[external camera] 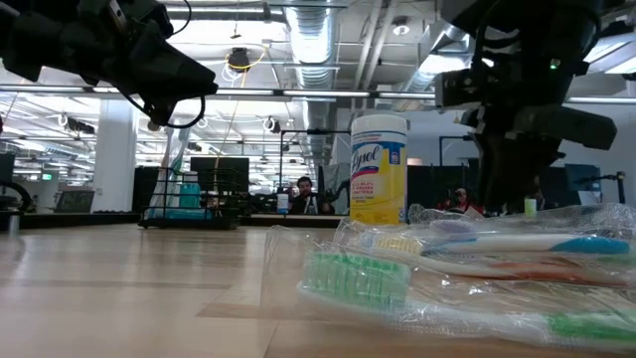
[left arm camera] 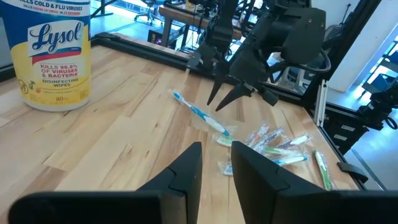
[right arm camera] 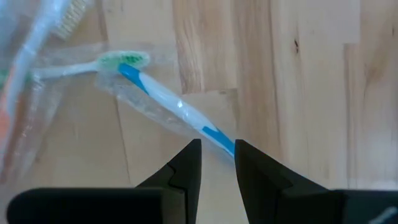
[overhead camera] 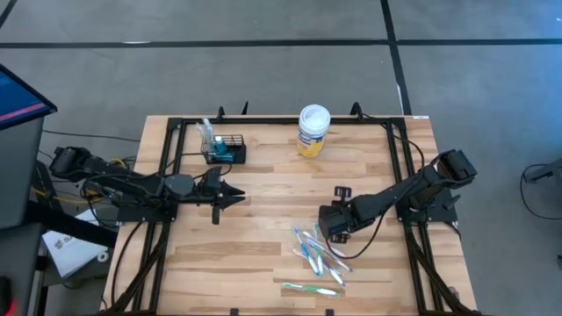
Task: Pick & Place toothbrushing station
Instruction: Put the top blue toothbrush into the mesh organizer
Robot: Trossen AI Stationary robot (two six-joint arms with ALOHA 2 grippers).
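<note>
The toothbrushing station (overhead camera: 225, 150) is a small black wire-mesh basket with low walls of thin bars, standing at the far left of the wooden table (overhead camera: 263, 189), close to the black frame rail (overhead camera: 171, 154); something teal sits inside it and a pale upright item rises at its left end, though what these are is hard to make out from above. In the low view the basket (external camera: 184, 204) shows only as a dark lattice far back. A white-lidded yellow-labelled tub (overhead camera: 313, 130) stands well apart to its right, near the far edge. The left gripper (overhead camera: 230, 197) hovers over bare wood just in front of the basket, its fingers (left arm camera: 186, 177) standing a narrow gap apart with nothing between them. Bare board lies between the two arms and along the near left. The right gripper (overhead camera: 334, 233) hangs over the far end of a loose heap of wrapped toothbrushes (overhead camera: 318, 256) at the near right; its fingers (right arm camera: 186, 163) are slightly parted, and the tail of a blue-and-white toothbrush (right arm camera: 171, 102) seems to run into the gap (whether they pinch it I cannot tell). One green brush (overhead camera: 309, 288) lies near the table's front edge. The nearest brushes (external camera: 467, 278) fill the low view's foreground, blurred and cut off at the right.
</note>
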